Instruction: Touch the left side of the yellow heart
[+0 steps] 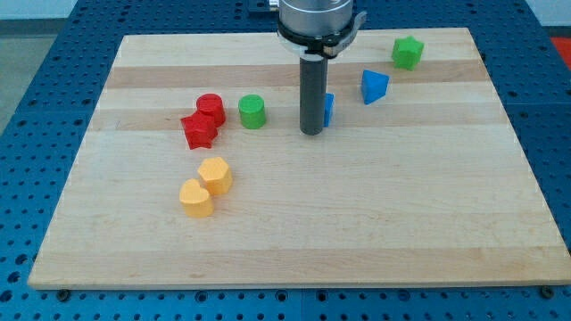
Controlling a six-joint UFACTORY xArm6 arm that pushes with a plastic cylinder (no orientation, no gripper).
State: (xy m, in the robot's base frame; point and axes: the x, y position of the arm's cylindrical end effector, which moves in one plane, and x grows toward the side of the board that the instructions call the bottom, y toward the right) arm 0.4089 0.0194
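One light, stiff, slidey-looking yellow heart (196, 198) sits well apart from the end effector's tip (310, 133), a bare rod holding nothing, so a gentle left-side touch probably does it.

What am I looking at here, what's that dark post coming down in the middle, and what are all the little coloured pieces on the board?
This is one camera picture of a wooden board. The dark post is a robot arm's tool: a plain rod that holds nothing and only pushes. My tip rests on the board, right beside a blue block partly hidden behind the rod. To the view's right lie a blue triangular block and a green block. To the view's left are a green cylinder, a red cylinder and a red star-like block. Lower down sit a yellow block and the yellow heart, well away from my tip.
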